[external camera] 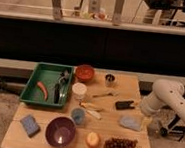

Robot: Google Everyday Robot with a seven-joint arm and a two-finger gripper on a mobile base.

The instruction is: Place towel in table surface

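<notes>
Tray (35,80) holding utensils, towel (129,123) on table surface (104,133), pincer (145,121) beside it

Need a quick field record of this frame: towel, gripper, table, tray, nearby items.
towel: pale blue-grey cloth, lying flat on the table near its right edge
gripper: at the right table edge, just beside the towel, open, holding nothing
table surface: tan wooden top
green tray: back left, holding utensils
near towel: grapes in front, black object behind
blue sponge: front left
</notes>
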